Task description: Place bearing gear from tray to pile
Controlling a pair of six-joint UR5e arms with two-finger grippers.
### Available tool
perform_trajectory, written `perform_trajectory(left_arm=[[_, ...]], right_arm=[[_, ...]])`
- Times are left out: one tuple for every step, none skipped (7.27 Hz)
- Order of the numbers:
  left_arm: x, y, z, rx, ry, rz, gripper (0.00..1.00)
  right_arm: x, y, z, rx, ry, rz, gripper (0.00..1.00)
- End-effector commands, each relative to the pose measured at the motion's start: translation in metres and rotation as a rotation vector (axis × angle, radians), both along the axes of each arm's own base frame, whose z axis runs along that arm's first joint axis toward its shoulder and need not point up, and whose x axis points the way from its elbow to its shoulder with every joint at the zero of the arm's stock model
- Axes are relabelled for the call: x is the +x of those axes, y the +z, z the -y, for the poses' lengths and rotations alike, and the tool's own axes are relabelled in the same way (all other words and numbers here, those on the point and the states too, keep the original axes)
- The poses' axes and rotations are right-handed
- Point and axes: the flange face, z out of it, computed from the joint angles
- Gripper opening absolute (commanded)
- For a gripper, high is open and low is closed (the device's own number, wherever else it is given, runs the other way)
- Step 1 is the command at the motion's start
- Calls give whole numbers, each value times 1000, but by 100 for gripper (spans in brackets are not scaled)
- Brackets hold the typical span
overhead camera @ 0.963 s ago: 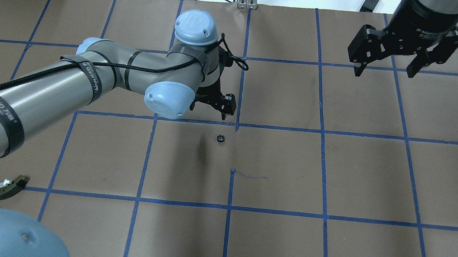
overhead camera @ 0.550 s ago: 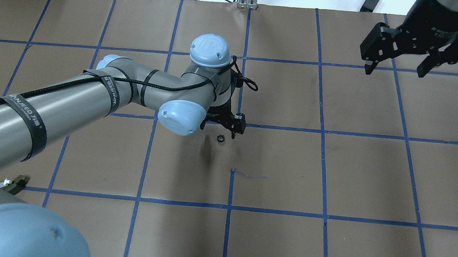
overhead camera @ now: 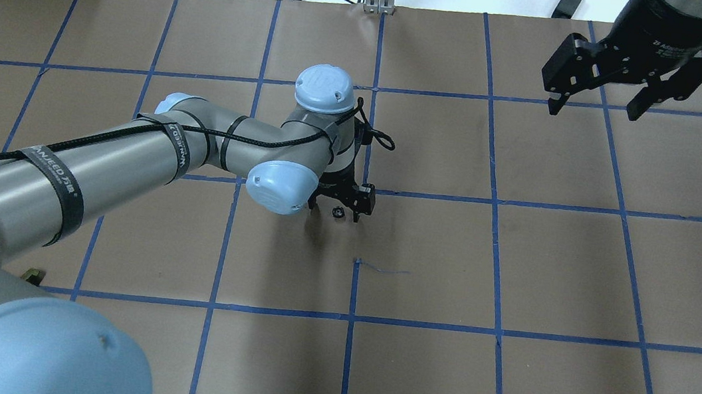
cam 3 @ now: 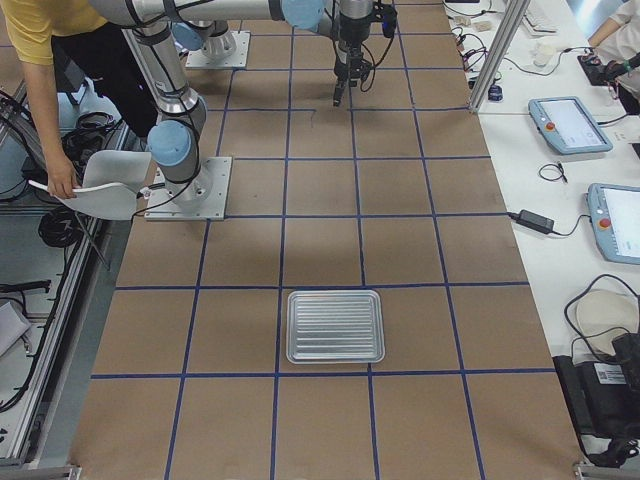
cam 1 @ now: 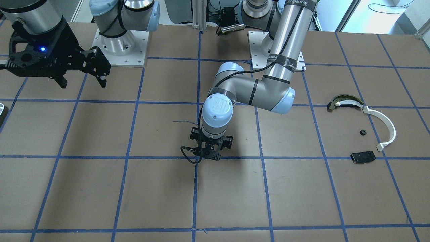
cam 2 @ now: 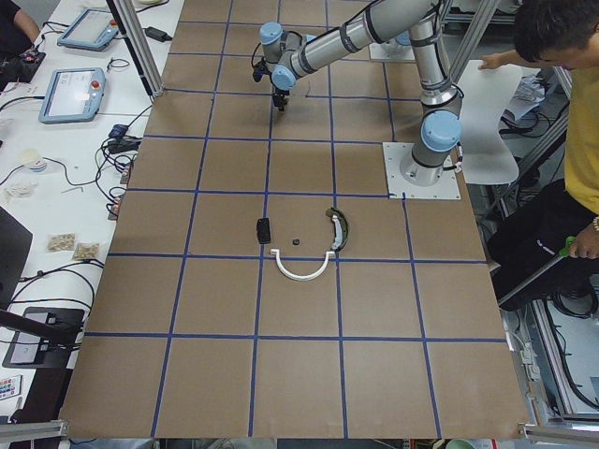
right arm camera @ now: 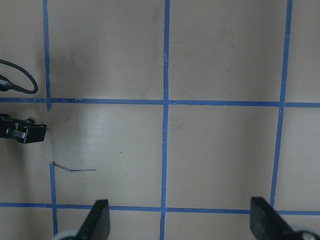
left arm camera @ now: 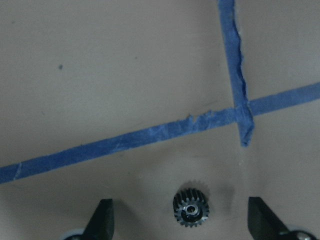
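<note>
The bearing gear [overhead camera: 337,211], a small black toothed wheel, lies on the brown table near the centre. In the left wrist view the gear [left arm camera: 190,210] sits between the two fingertips. My left gripper [overhead camera: 336,207] is open, low over the table, one finger on each side of the gear. The pile shows in the front view at the right: a white arc [cam 1: 386,127], a dark-and-cream curved piece [cam 1: 342,101], a black plate [cam 1: 362,157] and a small black part [cam 1: 362,132]. My right gripper [overhead camera: 593,106] is open and empty, high at the far right.
The metal tray [cam 3: 335,326] stands at the table's right end, apart from both arms. My left arm [overhead camera: 94,159] covers most of the pile in the overhead view. Blue tape lines grid the table. A person stands beside the robot base [cam 2: 562,140].
My left gripper has moved toward the gear and come down, so that its open fingers now straddle it. The right gripper has shifted slightly and stays open.
</note>
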Motion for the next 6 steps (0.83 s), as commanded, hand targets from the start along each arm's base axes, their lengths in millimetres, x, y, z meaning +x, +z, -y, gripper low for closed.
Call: perform_trajectory(left_arm=[[-1,1,2,-4,0,-2,37],[-1,1,2,-4,3,-2,26],[-1,3,3,-9,20,-2,8],[-1,5,3,-14,21,0,0],[-1,12,5,-27,21,-5,0],[6,28,12,-56,15,-10,0]], right_arm=[[1,-7,-3,30,2,-6,100],[1,-7,-2,28,4,-7,100],[1,-9,-2,29,4,-6,100],[1,-8,-2,24,4,-5,100],[1,-7,-2,20,4,-5,100],[0,-8,-1,21,2,-5,100]])
